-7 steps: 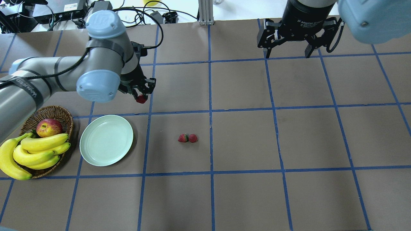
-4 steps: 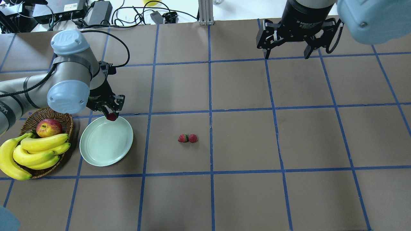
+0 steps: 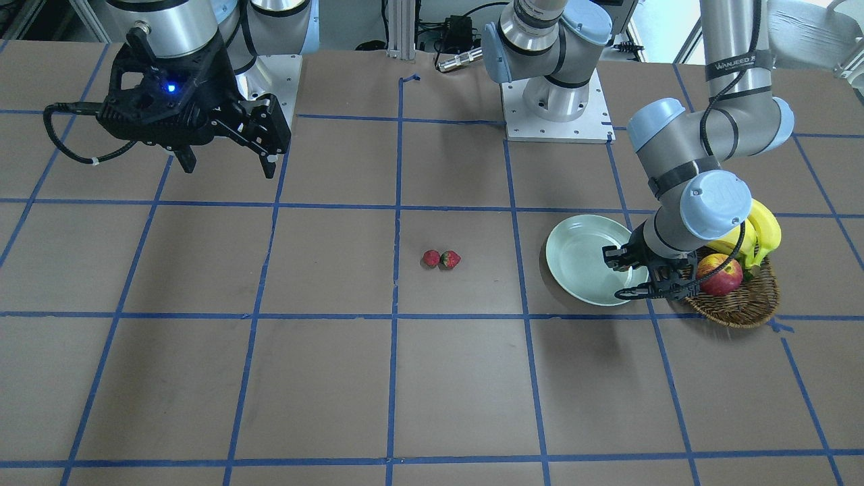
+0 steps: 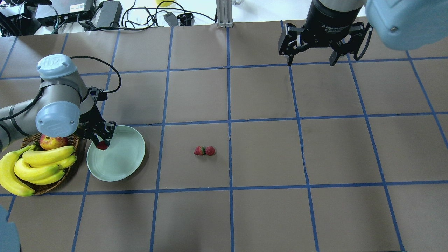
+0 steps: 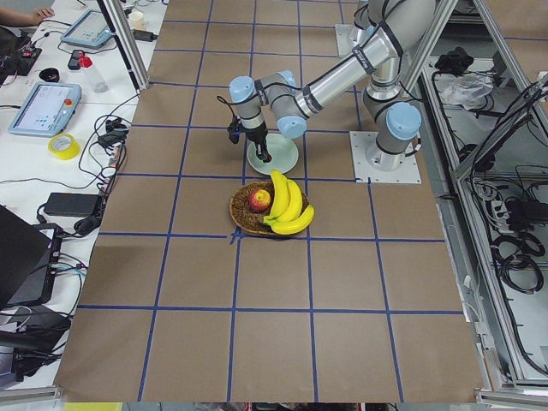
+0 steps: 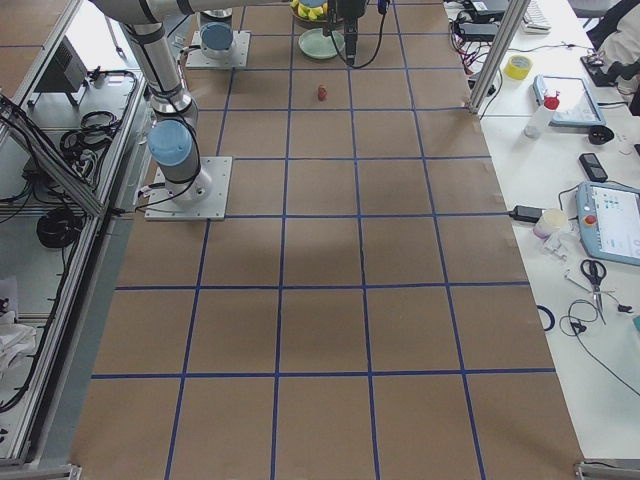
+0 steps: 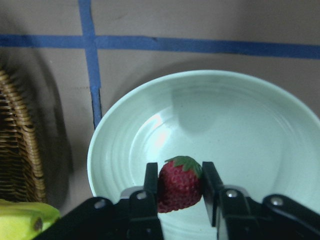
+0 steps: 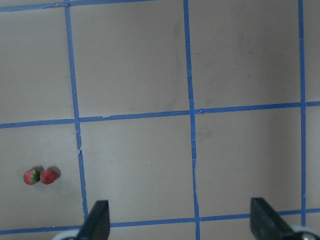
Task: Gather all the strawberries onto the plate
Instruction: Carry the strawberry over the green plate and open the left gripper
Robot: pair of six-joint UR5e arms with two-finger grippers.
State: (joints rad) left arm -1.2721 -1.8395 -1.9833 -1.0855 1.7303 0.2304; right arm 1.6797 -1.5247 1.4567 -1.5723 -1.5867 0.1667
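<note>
Holding one strawberry [image 7: 179,185] over the plate [image 7: 250,115], pinched between the two fingers of the left gripper [image 7: 181,192].

The left arm [image 3: 702,135], lettered "WANJEED" on its upper link and "UR" on a joint cap, bends down at the wrist so the fingers point at the plate's side nearest the wicker basket [image 4: 72,139]; whether the berry touches the plate cannot be told. The right gripper [image 4: 310,62], its body labelled "2F Adaptive", hangs high over the far side of the table, jaws spread wide with nothing between them. On the brown paper two other strawberries [image 4: 200,151] lie touching each other, well apart from the plate.
</note>
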